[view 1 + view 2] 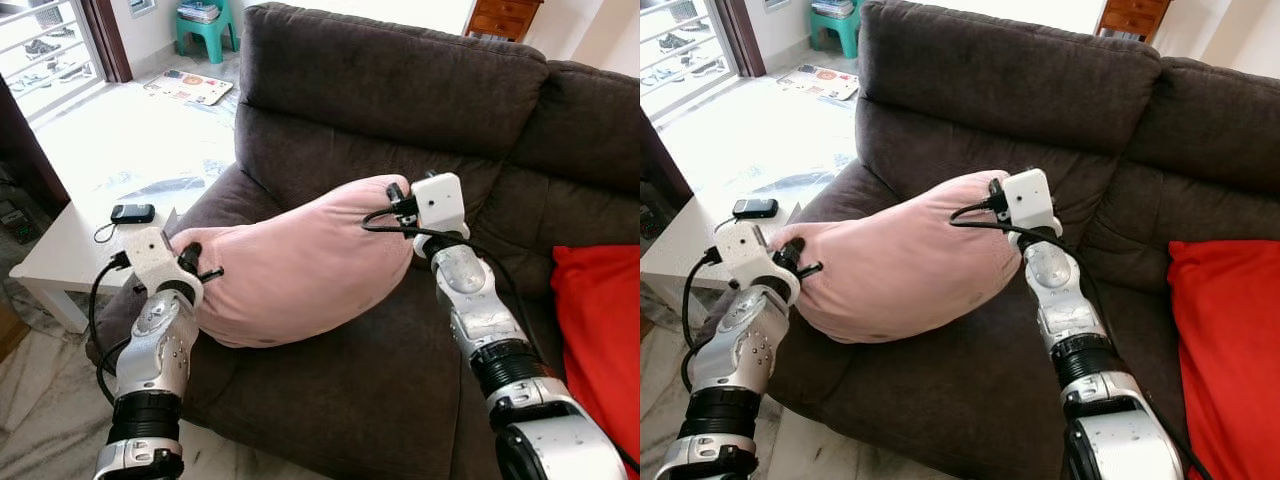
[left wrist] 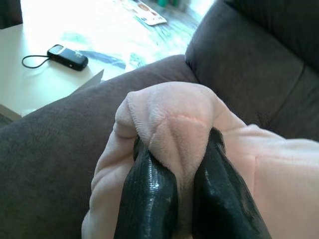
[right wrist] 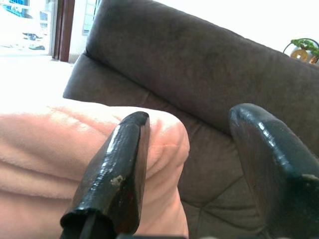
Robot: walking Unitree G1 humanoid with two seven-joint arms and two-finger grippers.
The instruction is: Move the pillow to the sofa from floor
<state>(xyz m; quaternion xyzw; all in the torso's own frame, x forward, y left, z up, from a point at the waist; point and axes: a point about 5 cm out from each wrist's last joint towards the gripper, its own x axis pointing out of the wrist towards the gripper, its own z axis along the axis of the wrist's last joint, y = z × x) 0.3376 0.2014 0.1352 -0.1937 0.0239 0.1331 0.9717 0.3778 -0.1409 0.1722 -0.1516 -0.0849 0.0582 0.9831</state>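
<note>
Setting the pink pillow [image 1: 290,262] down looks like the step in hand. It lies on the seat of the dark brown sofa [image 1: 400,80], at the end nearest the armrest, its far corner leaning toward the backrest.

Left gripper [image 2: 174,164]: fingers pinched together on a fold of the pillow's near corner, fabric bunched up between them. Firm hold, by the look of it.

Right gripper [image 3: 189,164]: fingers spread apart. One finger lies against the pillow's other end; the second stands clear over the seat cushion. I judge it is pressing or steadying, not gripping.

How I would finish it well:
- Let the pillow's weight settle fully onto the seat before I part the left fingers, so it does not roll off the front edge.
- Open the left fingers wide enough to shed the bunched fabric, then draw back along the finger line so the plush does not snag.
- Keep the right finger against the pillow until the left is free, then lift away.
- Leave it short of the red cushion [image 1: 600,330] lying well apart at the other end.

Also noted: white low table [image 1: 60,250] beside the armrest with a small dark device [image 1: 132,213] on it.

Writing: none I can read. A printed sheet [image 1: 190,86] lies on the floor beyond, too small to make out.
</note>
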